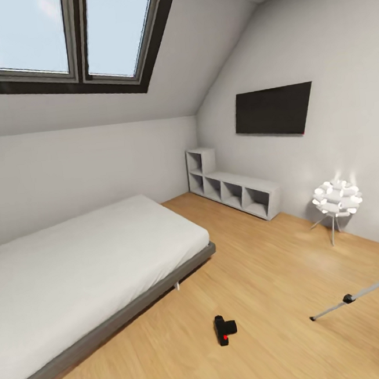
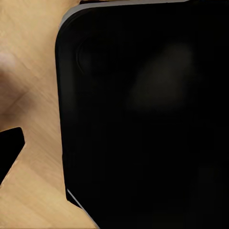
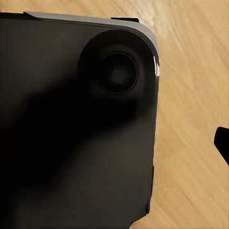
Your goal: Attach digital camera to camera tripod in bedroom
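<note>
- Where the frame's right edge cuts it, the tripod [image 1: 358, 294] shows only one slanted leg; both wrist views face a dark panel, so neither gripper's state can be told.
- Camera [image 1: 224, 329] lies on open floor [image 1: 263, 275], apart from the bed [image 1: 75, 271].
- Lamp [image 1: 336, 198], shelves [image 1: 236, 190] line the wall.

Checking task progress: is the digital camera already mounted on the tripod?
No, the digital camera lies on the wooden floor, apart from the camera tripod.
</note>
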